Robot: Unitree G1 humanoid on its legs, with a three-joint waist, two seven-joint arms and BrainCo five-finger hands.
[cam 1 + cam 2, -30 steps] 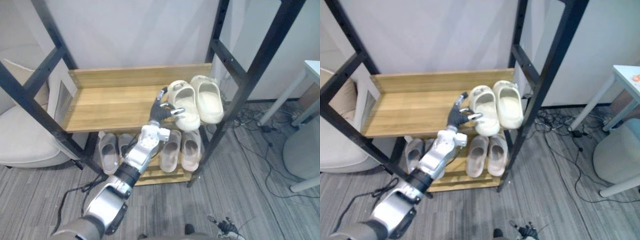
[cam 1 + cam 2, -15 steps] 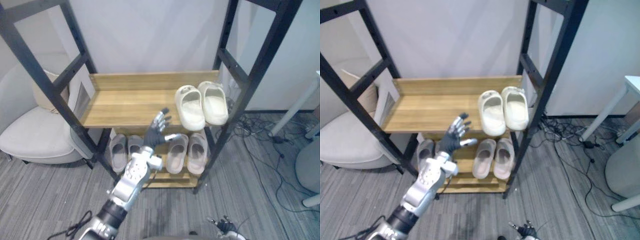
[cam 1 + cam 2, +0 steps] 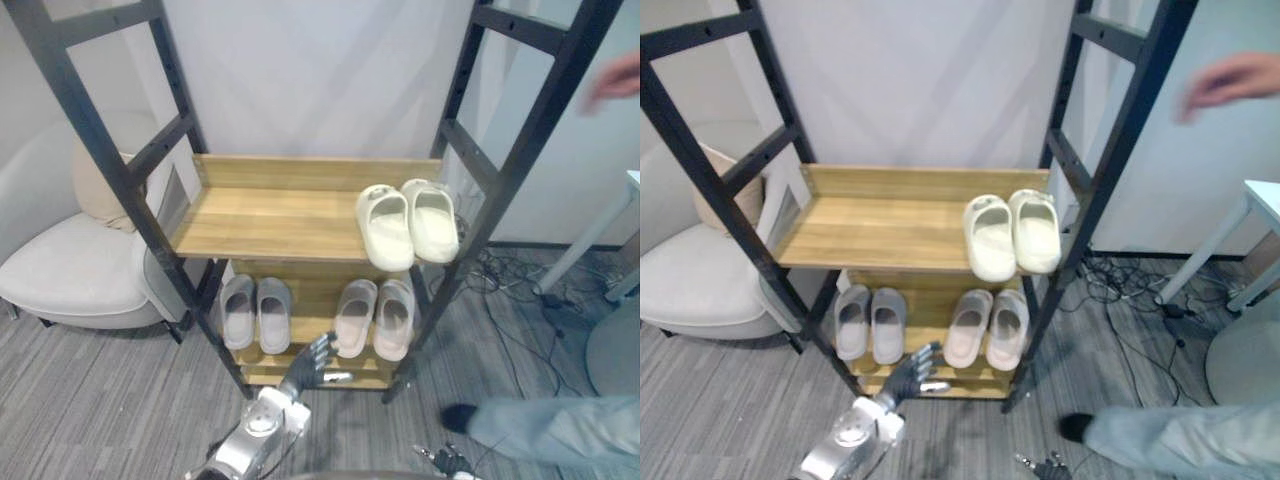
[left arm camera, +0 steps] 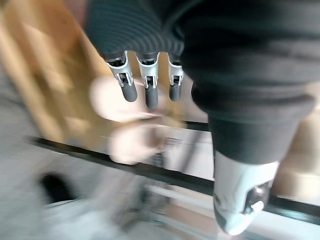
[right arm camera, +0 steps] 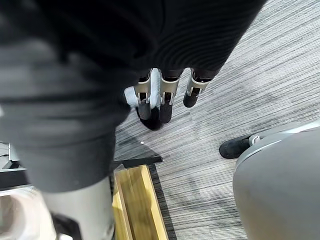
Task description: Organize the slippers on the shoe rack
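**Change noted.** A second ago the left hand [image 3: 310,362] lay against the cream slippers [image 3: 408,222] on the upper shelf. It has since drawn back and down. It now hangs in front of the lower shelf, clear of all footwear, with fingers spread and nothing in its grasp. The view has also shifted back, and a person's hand [image 3: 615,75] and a person's leg [image 3: 540,425] have come in at the right.

**Bearing on the task.** The release suggests the cream pair is placed. Judged from the layout, the shoe rack [image 3: 270,215] appears in order.

**Condition of items.**
- The cream slippers are thick and moulded. They sit side by side, touching, at the right end of the upper shelf, and the left one reaches the front edge.
- On the lower shelf, the grey slippers [image 3: 256,312] stand to the left and the beige slippers [image 3: 375,318] to the right, each neatly paired.

**Right hand.** The right hand [image 5: 162,97] hangs over the floor, fingers relaxed and empty.
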